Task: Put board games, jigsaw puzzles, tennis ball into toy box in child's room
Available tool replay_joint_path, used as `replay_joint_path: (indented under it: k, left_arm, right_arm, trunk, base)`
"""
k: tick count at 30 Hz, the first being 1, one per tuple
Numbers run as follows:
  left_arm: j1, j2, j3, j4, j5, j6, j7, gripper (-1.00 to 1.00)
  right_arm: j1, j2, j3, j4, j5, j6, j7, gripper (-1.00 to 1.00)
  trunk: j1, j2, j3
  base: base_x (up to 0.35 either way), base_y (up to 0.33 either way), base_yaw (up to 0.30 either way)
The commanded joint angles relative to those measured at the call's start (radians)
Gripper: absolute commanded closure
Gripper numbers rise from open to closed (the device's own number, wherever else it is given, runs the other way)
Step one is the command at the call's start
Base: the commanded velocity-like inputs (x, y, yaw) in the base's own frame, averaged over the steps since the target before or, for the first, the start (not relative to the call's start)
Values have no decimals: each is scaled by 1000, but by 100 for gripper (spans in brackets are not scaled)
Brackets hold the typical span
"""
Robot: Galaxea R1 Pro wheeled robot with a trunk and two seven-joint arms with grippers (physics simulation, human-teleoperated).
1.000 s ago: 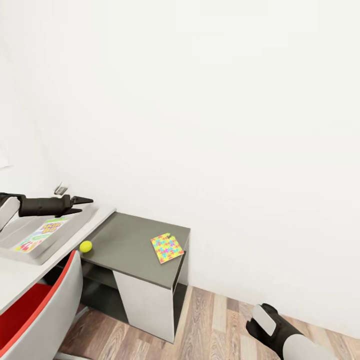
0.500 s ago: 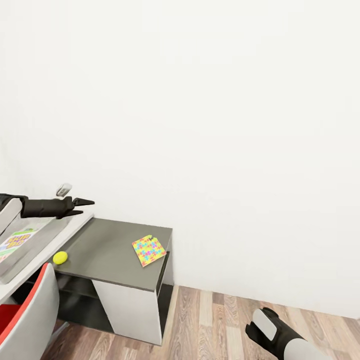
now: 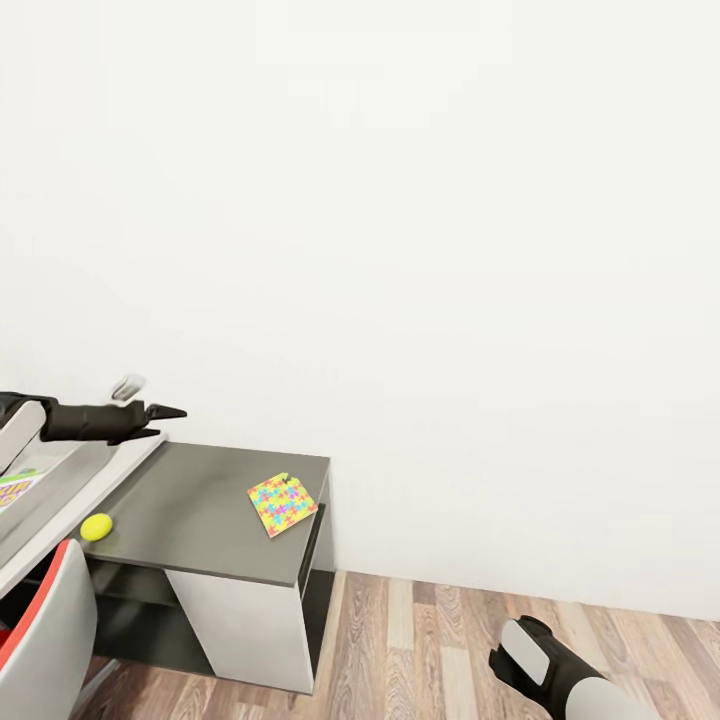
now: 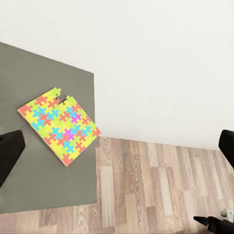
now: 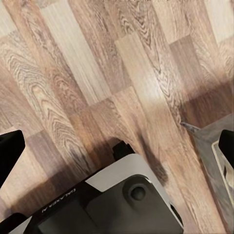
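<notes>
Left gripper: jaws spread wide, holding nothing, held in the air above the dark cabinet top.
Right gripper: fingertips at both edges of its wrist view, spread, nothing between them, wood floor below.
Jigsaw puzzle: flat on cabinet, at 4 o'clock of the left gripper.
Tennis ball: cabinet's near edge, at 7 o'clock of the left gripper.
</notes>
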Motion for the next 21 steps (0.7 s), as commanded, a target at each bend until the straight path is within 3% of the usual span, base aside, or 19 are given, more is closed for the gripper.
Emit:
replay_joint_path:
  k: [1, 6, 10, 13, 16, 17, 21]
  left_arm:
    - [-1, 0, -4, 1, 0, 1, 15, -100]
    - [-1, -22, -7, 7, 3, -9, 97, -100]
    - [0, -58, -7, 37, 4, -38, 197, -100]
    - [0, -114, -7, 84, 3, -70, 312, -100]
    - [-1, -154, -7, 106, 1, -86, 376, -100]
    - [0, -180, -8, 116, 0, -96, 413, -100]
    - [2, -225, -10, 128, -1, -112, 479, -100]
  right_arm:
    - [-1, 0, 10, -2, -7, 6, -7, -100]
    - [-1, 11, 28, -9, -6, 6, -7, -100]
    - [-2, 39, 73, -16, -5, 10, -10, -100]
    - [-5, 80, 123, -41, -5, 21, -18, -100]
    - [-14, 105, 142, -68, -4, 44, -22, -100]
    - [-21, 120, 150, -88, -4, 69, -24, -100]
    - [-30, 146, 160, -123, -3, 127, -38, -100]
  trunk:
    - [1, -2, -2]
    - [1, -2, -2]
    - [1, -2, -2]
    - [1, -2, -2]
    - [1, -2, -2]
    - [1, -2, -2]
    - [1, -2, -2]
  base:
    - [0, 0, -8]
    - [0, 0, -4]
    - [0, 0, -1]
    - [0, 0, 0]
    - [0, 0, 0]
    - [0, 0, 0]
    - [0, 0, 0]
